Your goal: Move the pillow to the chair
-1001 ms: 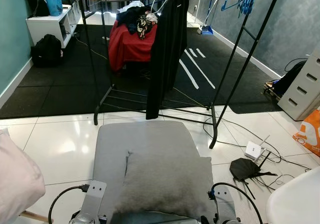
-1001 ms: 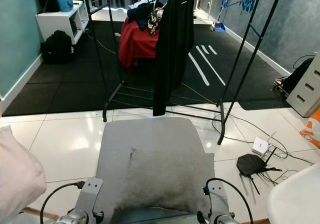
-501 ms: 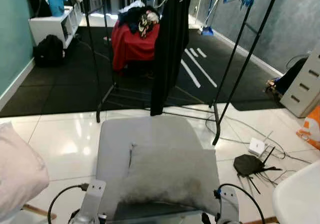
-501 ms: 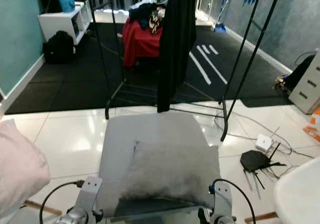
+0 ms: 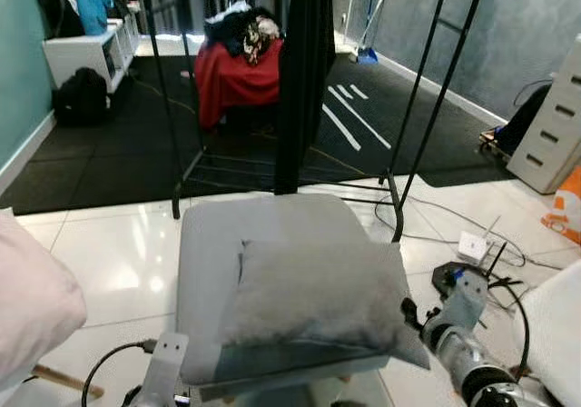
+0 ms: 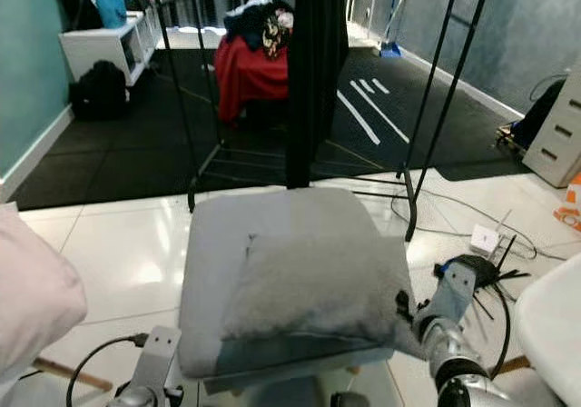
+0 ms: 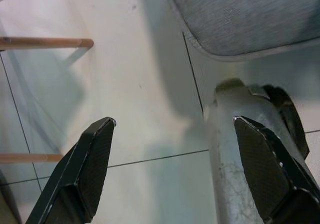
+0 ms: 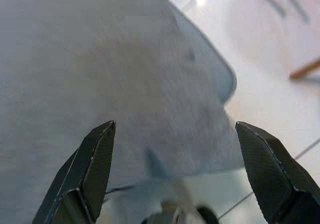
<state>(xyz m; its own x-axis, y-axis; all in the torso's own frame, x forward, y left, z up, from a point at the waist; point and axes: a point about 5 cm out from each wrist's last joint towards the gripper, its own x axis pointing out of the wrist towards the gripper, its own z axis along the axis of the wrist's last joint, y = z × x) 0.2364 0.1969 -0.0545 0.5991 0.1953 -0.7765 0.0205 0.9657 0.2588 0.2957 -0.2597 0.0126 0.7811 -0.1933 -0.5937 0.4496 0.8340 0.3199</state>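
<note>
Taking the grey chair point(image 5: 263, 234) as the landmark: well off its left side bulges a pale pink cushion point(image 5: 32, 312), with a black bag point(image 5: 82, 94) and a white shelf point(image 5: 86, 48) far beyond on the dark mat. At the chair's near left corner the left gripper point(image 7: 175, 174) hangs low over the white tiles, its fingers spread wide with nothing between them, one wooden chair leg point(image 7: 45, 43) lying beyond it. On the seat itself lies the grey pillow point(image 5: 313, 293), resting toward the near right part, its near right corner hanging past the seat edge. Directly behind the chair stands a black clothes rack point(image 5: 304, 80) with a dark garment, and a red-draped heap point(image 5: 231, 75) further back. Just beside the pillow's overhanging corner is the right gripper point(image 8: 175, 174), fingers wide apart and holding nothing, the grey fabric stretched before them. Right of the chair, cables and a black router point(image 5: 458, 275) lie on the floor. The pillow is still to be moved; as I judge it, the right fingers are reaching to grasp it.
</note>
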